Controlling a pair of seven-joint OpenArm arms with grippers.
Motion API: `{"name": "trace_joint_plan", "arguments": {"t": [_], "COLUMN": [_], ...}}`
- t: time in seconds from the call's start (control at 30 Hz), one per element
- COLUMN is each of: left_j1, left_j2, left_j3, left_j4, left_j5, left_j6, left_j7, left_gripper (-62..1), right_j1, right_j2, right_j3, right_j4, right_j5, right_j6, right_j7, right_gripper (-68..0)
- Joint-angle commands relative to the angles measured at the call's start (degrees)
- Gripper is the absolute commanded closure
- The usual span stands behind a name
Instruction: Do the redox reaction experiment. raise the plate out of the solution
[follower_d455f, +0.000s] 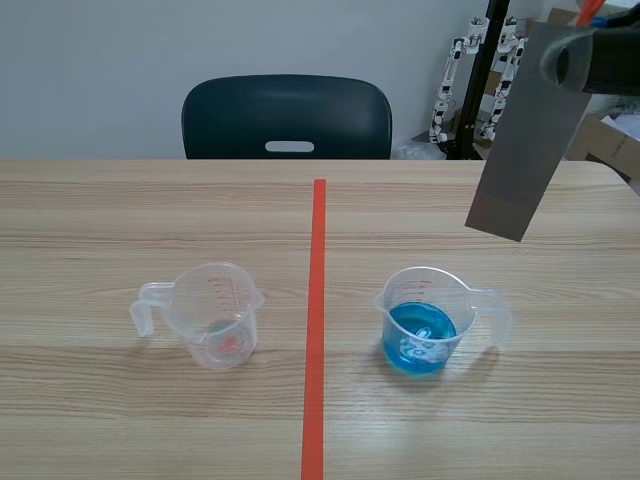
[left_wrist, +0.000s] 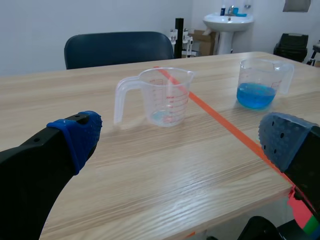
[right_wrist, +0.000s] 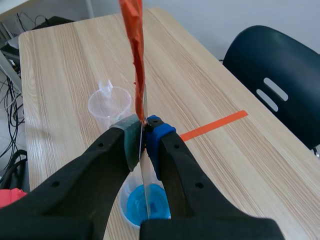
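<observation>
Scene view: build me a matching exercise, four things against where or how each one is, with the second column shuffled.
1. grey plate
2. left cup
3. right cup
4. chair

A. holds blue liquid
B. beyond the far edge of the table
C. held in the air by the right end effector
D. clear, left of the tape line

Pairs: 1-C, 2-D, 3-A, 4-B.

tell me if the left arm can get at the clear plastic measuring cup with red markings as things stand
Probably yes. The left gripper is open, and the clear plastic measuring cup with red markings stands upright ahead of it with only bare wooden table between them.
</observation>
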Motion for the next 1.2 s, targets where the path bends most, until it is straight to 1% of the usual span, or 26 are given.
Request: {"name": "trace_joint_plan", "arguments": {"t": [0.0,0.1,0.13,0.27,0.33,0.43,0.5,0.57,0.63,0.67,0.73,0.8,0.87,1.0,1.17], "left_j1": [-1.8,-5.2,-6.3,-10.4,-12.6,-15.4,-17.7,-20.9,-24.2,-25.7,-28.7,-31.5,-34.0,-38.4,-43.0], "left_j2": [-1.1,-1.8,-2.1,-3.8,-4.8,-6.8,-7.5,-7.4,-7.2,-7.1,-6.6,-6.1,-5.3,-3.3,0.6], "left_j3": [0.5,2.0,2.5,3.7,3.7,3.7,3.7,3.8,4.3,4.7,5.5,6.4,7.6,10.9,14.4], "left_j4": [0.8,1.0,1.4,5.4,7.8,12.0,15.1,18.0,20.5,21.6,23.3,24.3,24.5,24.5,24.5], "left_j5": [1.2,2.8,3.0,3.0,3.2,3.2,3.0,3.0,3.0,3.0,2.9,3.0,3.0,3.0,3.0], "left_j6": [-0.2,-1.3,-2.5,-8.2,-11.8,-16.8,-20.3,-23.5,-26.5,-27.7,-28.7,-28.7,-28.7,-28.7,-28.7], "left_j7": [-2.6,-2.6,-1.9,8.2,11.3,15.0,21.1,29.3,35.9,38.6,43.2,46.4,48.8,56.1,63.6], "left_gripper": [-62.3,-62.3,-62.3,-62.3,-55.8,-49.2,-47.5,-47.5,-47.2,-44.8,-36.8,-27.2,-19.9,-14.8,-6.1], "right_j1": [1.1,1.1,1.1,1.1,1.1,1.1,1.1,1.1,1.1,1.1,1.1,1.1,1.1,2.1,3.5], "right_j2": [0.8,0.8,0.8,0.8,0.6,0.5,0.5,0.5,0.5,0.5,0.4,-0.2,-1.0,-2.9,-3.2], "right_j3": [1.5,2.4,2.7,3.1,3.1,3.1,3.1,3.1,3.1,3.1,3.1,3.1,3.1,3.1,3.1], "right_j4": [0.7,1.0,1.0,1.1,1.1,1.1,1.1,1.1,1.1,1.1,1.1,1.1,1.1,1.1,1.1], "right_j5": [1.8,3.1,3.5,3.7,3.7,3.7,3.7,3.7,3.7,3.7,3.7,3.7,3.7,3.7,3.7], "right_j6": [0.7,0.7,0.7,0.4,0.4,0.4,0.4,0.4,0.3,-0.1,-1.0,-2.1,-2.3,-2.3,-2.1], "right_j7": [0.0,-1.6,-2.1,-2.5,-2.9,-3.1,-3.2,-3.3,-3.3,-3.3,-3.3,-3.5,-4.4,-8.5,-10.5], "right_gripper": [-0.7,-0.7,-0.7,-0.6,-0.6,-0.6,-0.6,-0.6,-0.6,-0.6,-0.6,-0.6,-0.6,-0.6,-0.6]}}
